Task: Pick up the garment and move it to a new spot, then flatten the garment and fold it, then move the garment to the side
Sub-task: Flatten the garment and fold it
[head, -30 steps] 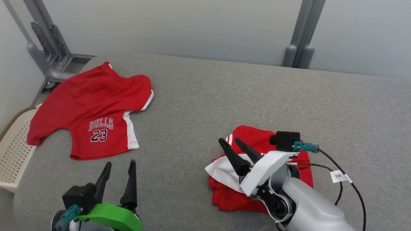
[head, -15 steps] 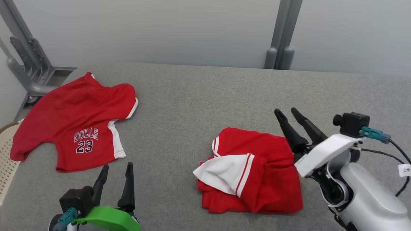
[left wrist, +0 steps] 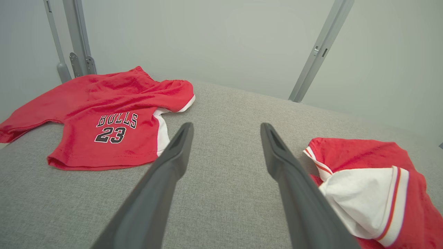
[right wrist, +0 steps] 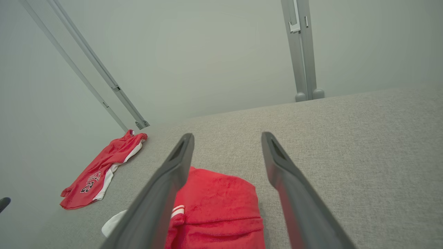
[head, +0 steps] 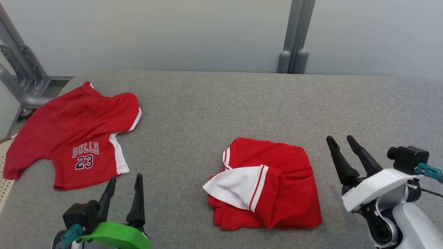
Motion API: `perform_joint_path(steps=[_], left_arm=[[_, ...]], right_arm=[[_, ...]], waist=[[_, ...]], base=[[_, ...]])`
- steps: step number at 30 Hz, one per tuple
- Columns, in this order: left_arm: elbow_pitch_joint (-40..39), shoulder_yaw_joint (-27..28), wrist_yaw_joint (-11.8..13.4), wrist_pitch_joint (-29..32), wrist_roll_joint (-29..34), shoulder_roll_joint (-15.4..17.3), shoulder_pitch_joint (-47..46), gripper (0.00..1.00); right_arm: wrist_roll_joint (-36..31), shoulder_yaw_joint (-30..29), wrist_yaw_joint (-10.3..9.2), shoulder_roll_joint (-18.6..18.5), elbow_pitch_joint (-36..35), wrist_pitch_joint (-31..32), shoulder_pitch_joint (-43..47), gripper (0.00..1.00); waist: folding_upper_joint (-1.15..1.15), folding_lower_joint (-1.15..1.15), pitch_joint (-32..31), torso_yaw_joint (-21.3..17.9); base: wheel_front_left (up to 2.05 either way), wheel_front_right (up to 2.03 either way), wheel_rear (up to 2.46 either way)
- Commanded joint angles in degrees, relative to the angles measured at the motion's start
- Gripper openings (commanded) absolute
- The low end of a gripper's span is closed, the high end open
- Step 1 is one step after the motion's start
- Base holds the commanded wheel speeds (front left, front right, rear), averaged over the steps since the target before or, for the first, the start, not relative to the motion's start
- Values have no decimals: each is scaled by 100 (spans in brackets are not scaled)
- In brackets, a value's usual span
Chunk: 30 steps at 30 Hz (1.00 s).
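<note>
Two red garments out here: one folded garment (head: 280,193), one pair of shorts (head: 69,128) marked 23. Two grippers, the left gripper (head: 125,179) and the right gripper (head: 338,137), two dark fingers (head: 137,204) apiece. One grey padded table (head: 207,103).

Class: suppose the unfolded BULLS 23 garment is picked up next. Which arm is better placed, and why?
Probably left. The open left pincer hovers close to the BULLS 23 garment; the right pincer, also open, lies beyond the folded garment from it.
</note>
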Motion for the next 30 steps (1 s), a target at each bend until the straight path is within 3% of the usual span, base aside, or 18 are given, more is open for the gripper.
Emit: perform_joint_path(steps=[1,8,9,10,11,12,23,30], left_arm=[[-11,12,-8,-17,12,21,71,100],[3,-10,-22,-20,25,22,6,100],[9,-13,-26,-19,21,23,1,100],[16,-16,-27,-19,16,24,-2,100],[19,-18,-27,-18,12,24,-7,100],[22,-21,-27,-18,8,23,-11,100],[39,-37,-26,-24,-7,15,-51,100],[47,-46,-43,-28,-4,-3,-86,100]], right_arm=[[-131,-105,2,94,-116,75,124,100],[-487,-549,2,454,-550,460,406,100],[-511,-601,2,484,-594,505,431,85],[-547,-643,2,514,-639,543,458,47],[-568,-676,2,544,-677,576,485,31],[-599,-712,2,580,-709,616,504,0],[-975,-919,2,720,-826,813,606,0],[-1069,-704,2,859,-423,1226,586,0]], waist=[[0,0,8,-8],[0,0,34,-1],[0,0,35,3],[0,0,36,7],[0,0,35,11],[0,0,36,14],[0,0,41,50],[0,0,58,88]], base=[[0,0,0],[0,0,0],[0,0,0],[0,0,0],[0,0,0],[0,0,0],[0,0,0],[0,0,0]])
